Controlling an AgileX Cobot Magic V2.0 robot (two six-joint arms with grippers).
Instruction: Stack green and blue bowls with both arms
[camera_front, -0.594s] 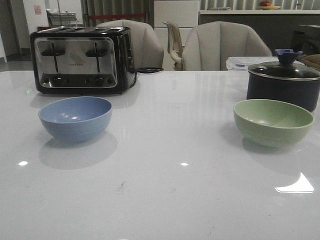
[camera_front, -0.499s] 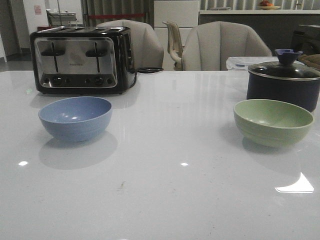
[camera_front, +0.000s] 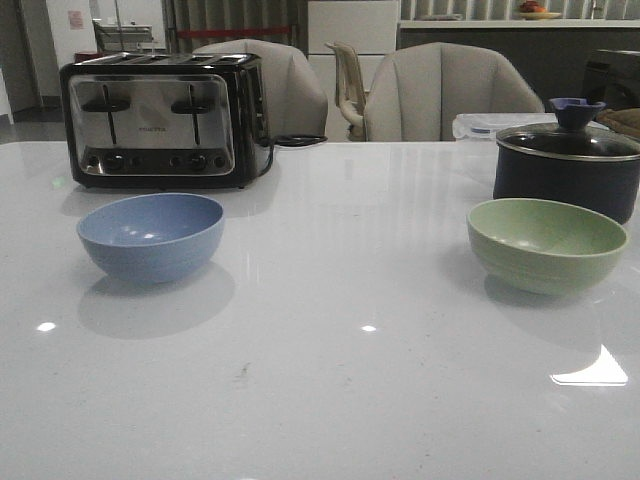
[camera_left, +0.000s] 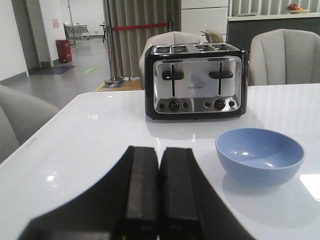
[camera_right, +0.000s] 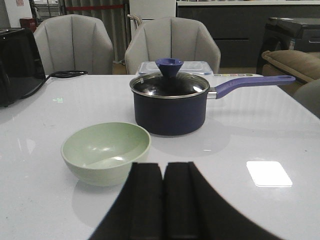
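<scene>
The grey-blue bowl (camera_front: 151, 236) stands upright and empty on the left of the white table, in front of the toaster. It also shows in the left wrist view (camera_left: 259, 156). The pale green bowl (camera_front: 547, 243) stands upright and empty on the right, just in front of the navy pot, and shows in the right wrist view (camera_right: 106, 152). My left gripper (camera_left: 159, 152) is shut and empty, short of the blue bowl and off to its side. My right gripper (camera_right: 163, 167) is shut and empty, short of the green bowl. Neither arm shows in the front view.
A black and steel toaster (camera_front: 160, 121) with a cable stands at the back left. A dark navy pot (camera_front: 566, 165) with a glass lid and long handle (camera_right: 252, 82) stands at the back right, a clear box (camera_right: 173, 67) behind it. Chairs (camera_front: 445, 95) line the far edge.
</scene>
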